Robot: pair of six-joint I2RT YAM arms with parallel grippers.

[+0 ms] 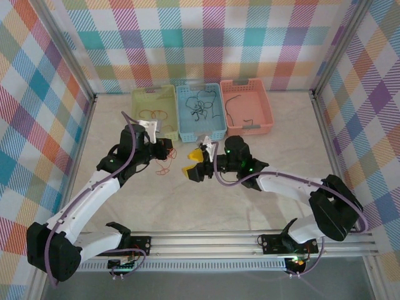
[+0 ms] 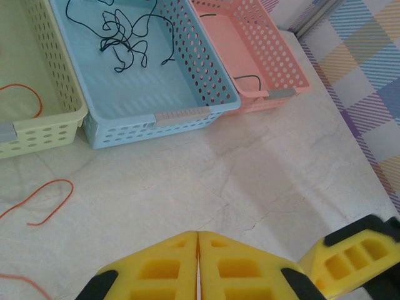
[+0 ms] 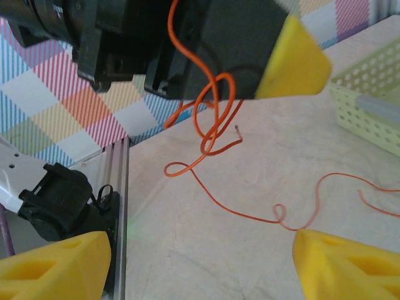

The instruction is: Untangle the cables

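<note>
Left gripper: I see its fingers pressed together; the orange cable hangs looped across it, and I cannot tell whether it is pinched.
Right gripper: fingers spread wide, just beside the left gripper.
Orange cable: trails down onto the table.
Blue basket: black cables tangled inside.

blue basket: perforated plastic, slight sheen | table: smooth, stone-look, faint gloss | walls: matt checked cloth | rail: brushed metal | left fingers: matt yellow plastic | orange cable: smooth, glossy sheath
</note>
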